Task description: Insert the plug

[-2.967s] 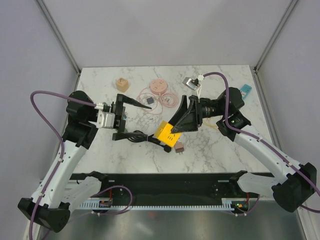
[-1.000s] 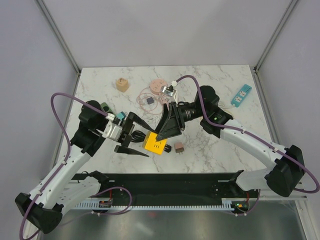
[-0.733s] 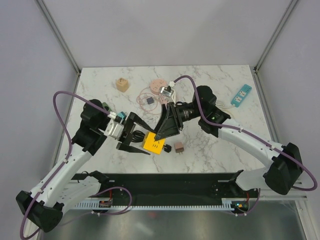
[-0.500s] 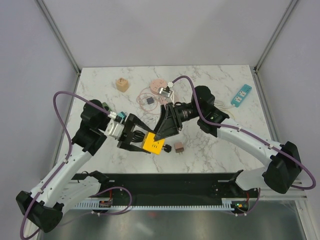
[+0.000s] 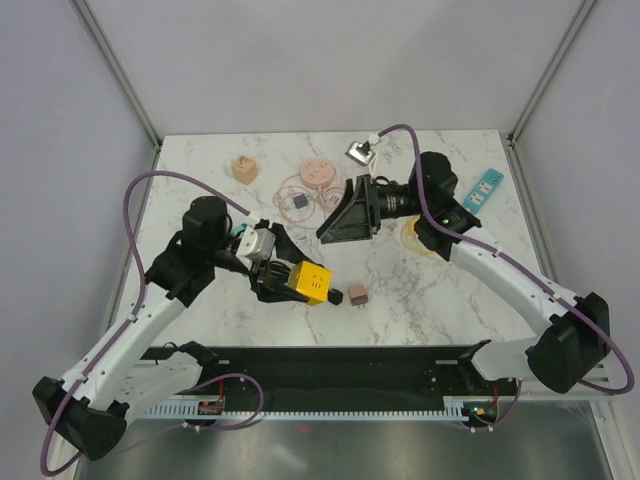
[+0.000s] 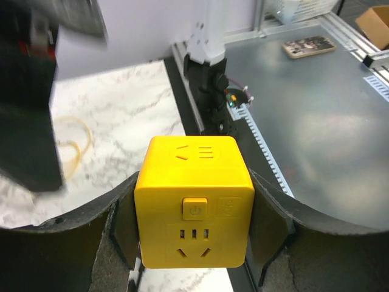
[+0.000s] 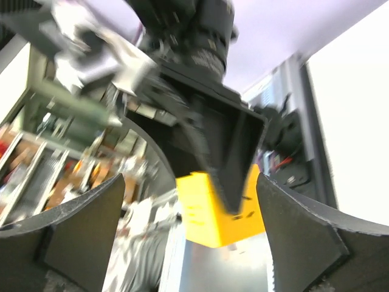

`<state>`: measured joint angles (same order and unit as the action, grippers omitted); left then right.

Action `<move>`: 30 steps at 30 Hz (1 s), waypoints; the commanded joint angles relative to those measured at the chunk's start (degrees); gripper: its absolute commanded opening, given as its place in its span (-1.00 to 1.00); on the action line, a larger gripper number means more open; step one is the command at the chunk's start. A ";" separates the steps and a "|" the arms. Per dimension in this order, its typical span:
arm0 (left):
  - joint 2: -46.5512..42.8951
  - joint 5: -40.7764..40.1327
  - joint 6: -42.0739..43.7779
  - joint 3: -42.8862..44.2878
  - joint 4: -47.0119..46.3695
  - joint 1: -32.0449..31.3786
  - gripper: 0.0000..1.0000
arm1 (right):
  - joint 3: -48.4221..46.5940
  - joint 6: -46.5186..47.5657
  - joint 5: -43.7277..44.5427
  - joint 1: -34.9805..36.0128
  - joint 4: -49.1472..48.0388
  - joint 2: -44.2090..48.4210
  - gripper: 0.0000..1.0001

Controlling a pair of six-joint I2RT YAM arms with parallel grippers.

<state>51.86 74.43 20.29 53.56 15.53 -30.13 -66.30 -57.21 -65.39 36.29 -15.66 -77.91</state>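
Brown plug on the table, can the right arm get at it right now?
Probably yes: the brown plug lies uncovered on the table, apart from the yellow cube, and the right gripper is open and empty.

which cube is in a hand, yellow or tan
The yellow cube, gripped between the fingers of the left hand. The tan cube sits free on the table, far left, with no hand near it.
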 commanded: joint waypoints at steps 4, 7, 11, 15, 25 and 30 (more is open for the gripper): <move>2.63 -20.05 5.72 5.14 14.86 0.07 -0.95 | -4.01 3.15 4.03 -7.63 3.51 7.93 0.96; 7.27 -34.02 7.56 9.71 19.96 1.56 -0.95 | -2.17 6.05 6.22 -8.96 7.30 10.58 0.96; 15.37 -45.58 10.81 19.27 29.71 5.78 -0.95 | 1.17 12.90 10.01 -9.14 15.21 16.64 0.96; 23.10 -56.75 13.97 23.86 32.89 11.12 -0.95 | 4.86 18.87 14.57 -9.14 20.92 20.95 0.96; 38.58 -66.79 15.29 33.54 35.01 23.01 -0.95 | 11.54 22.14 20.47 -9.14 24.89 25.79 0.96; 43.15 -65.38 17.06 34.59 36.06 26.96 -0.95 | 13.04 25.57 23.27 -9.14 25.41 24.65 0.96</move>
<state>93.62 9.47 33.87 85.27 50.50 -4.78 -53.52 -34.98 -45.28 27.24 10.00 -53.12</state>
